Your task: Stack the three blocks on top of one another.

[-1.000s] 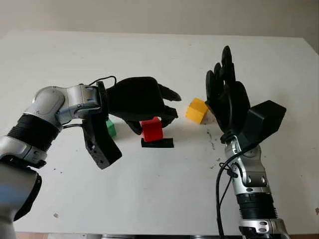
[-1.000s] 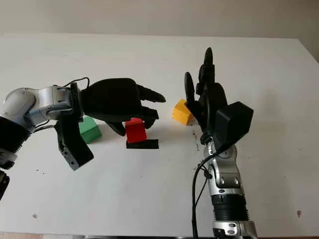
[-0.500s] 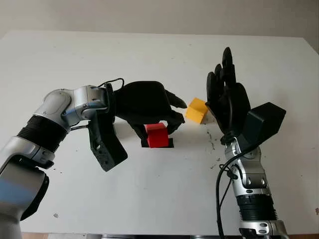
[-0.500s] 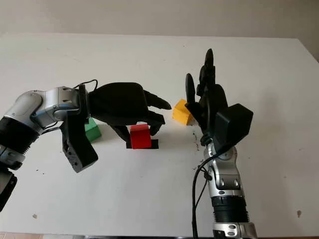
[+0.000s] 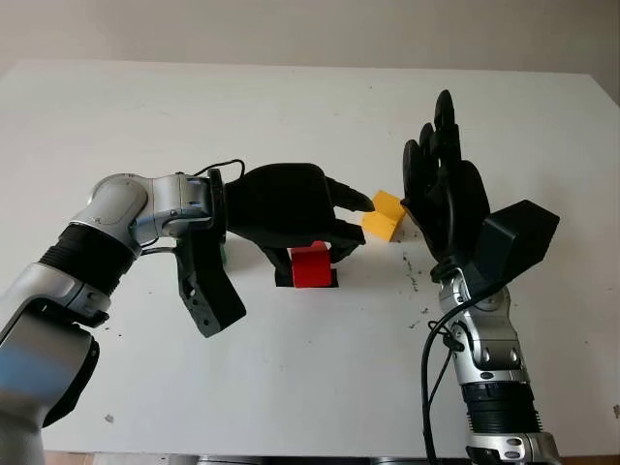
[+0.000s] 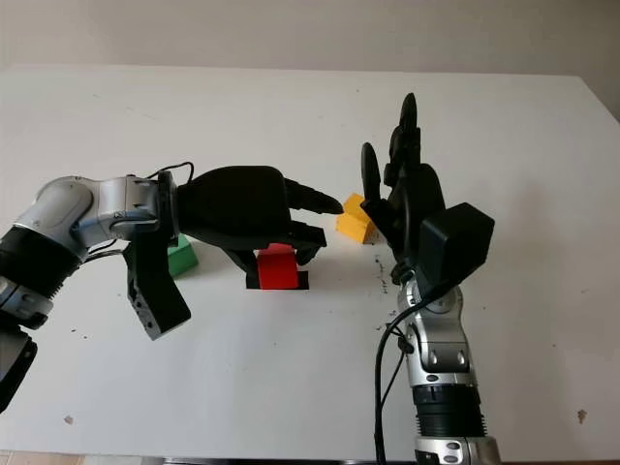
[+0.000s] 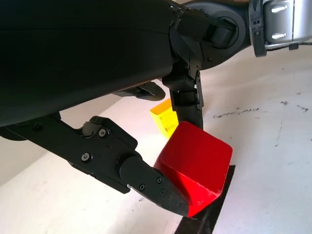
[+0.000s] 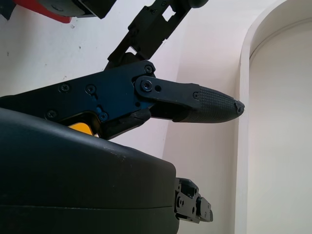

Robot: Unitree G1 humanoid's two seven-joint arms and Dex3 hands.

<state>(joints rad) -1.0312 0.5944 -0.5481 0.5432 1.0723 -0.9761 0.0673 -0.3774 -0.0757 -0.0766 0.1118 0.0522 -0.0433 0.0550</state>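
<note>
On the white tabletop (image 5: 320,368) your left robot hand (image 5: 295,208) pinches the red block (image 5: 312,264); next set it down on the black tape mark.

Left hand (image 5: 300,215) reaching across mid-table, fingers (image 7: 151,180) curled in a grasp, right hand (image 5: 446,199) upright, open

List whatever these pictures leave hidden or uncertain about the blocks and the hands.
- Green block: mostly covered by the left arm in the left eye view.
- Yellow block: its right side hidden behind the open right hand; in the right wrist view just a sliver past the hand's shell.
- Red block: held by the left hand over the black tape mark; whether it touches the table cannot be told.
</note>
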